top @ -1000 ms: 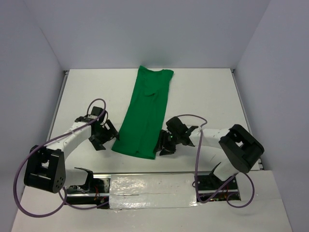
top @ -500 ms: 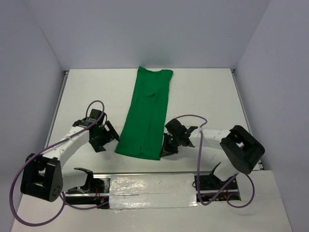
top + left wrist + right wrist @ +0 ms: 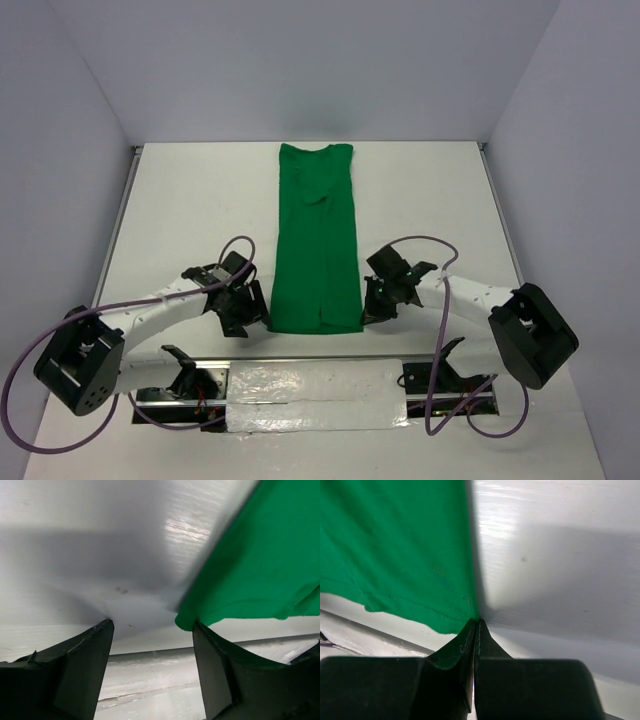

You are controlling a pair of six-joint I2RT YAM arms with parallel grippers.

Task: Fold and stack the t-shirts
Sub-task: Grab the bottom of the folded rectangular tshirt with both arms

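Observation:
The green t-shirt (image 3: 318, 240) lies on the white table (image 3: 190, 200) as a long narrow strip, collar end far, hem end near. My right gripper (image 3: 368, 308) sits at the hem's right corner. In the right wrist view its jaws are pressed together (image 3: 476, 622) with the edge of the t-shirt (image 3: 395, 545) pinched at their tips. My left gripper (image 3: 252, 318) is at the hem's left corner, open. In the left wrist view the corner of the t-shirt (image 3: 250, 565) touches the tip of one finger (image 3: 210, 650), and only bare table shows in the gap (image 3: 152, 625).
A metal rail with a taped strip (image 3: 315, 385) runs along the near table edge just in front of the hem. Purple cables (image 3: 150, 298) loop over both arms. Grey walls (image 3: 70, 150) close in the table on the left, right and far sides.
The right gripper closed on the hem corner and moved right, swinging the shirt's near end straight. The left arm followed right to the other hem corner, its jaws narrowing slightly.

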